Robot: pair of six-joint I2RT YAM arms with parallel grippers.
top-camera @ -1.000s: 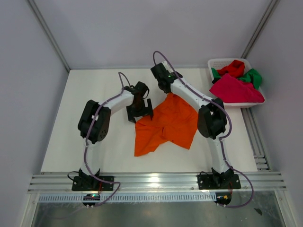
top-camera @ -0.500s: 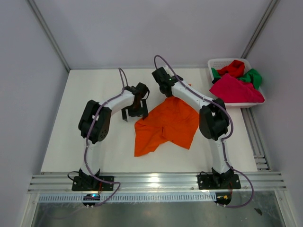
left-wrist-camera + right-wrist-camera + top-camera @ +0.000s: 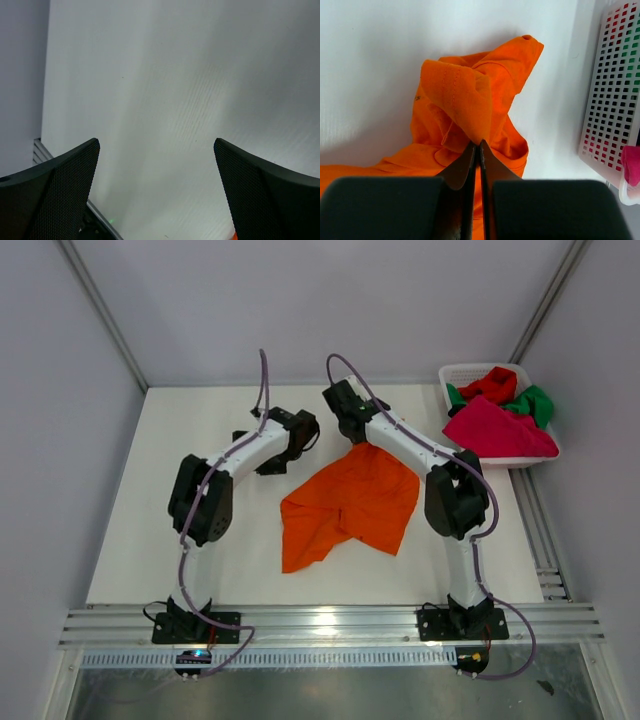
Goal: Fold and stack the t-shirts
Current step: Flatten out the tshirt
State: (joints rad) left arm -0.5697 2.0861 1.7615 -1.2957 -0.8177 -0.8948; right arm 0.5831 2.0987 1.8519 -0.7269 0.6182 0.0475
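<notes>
We see the orange t-shirt lying crumpled on the worktop, near its middle and a little toward the right edge. One end of it is drawn up toward the far edge, where the right claw has it pinched. In the right wrist view the jaws stand almost together with a fold of orange cloth caught at their tips, and the rest of the shirt bunches on the white surface around them.

The left claw hangs over bare worktop to the left of the orange t-shirt, nearer the far edge. Its jaws are spread wide with nothing between them. In the left wrist view a sliver of orange shows at the bottom, just beside one finger.

At the far right corner sits the white lattice basket. The magenta-pink t-shirt is draped over its near rim. The red t-shirt lies toward its far side and the green t-shirt toward its right side, both rumpled.
</notes>
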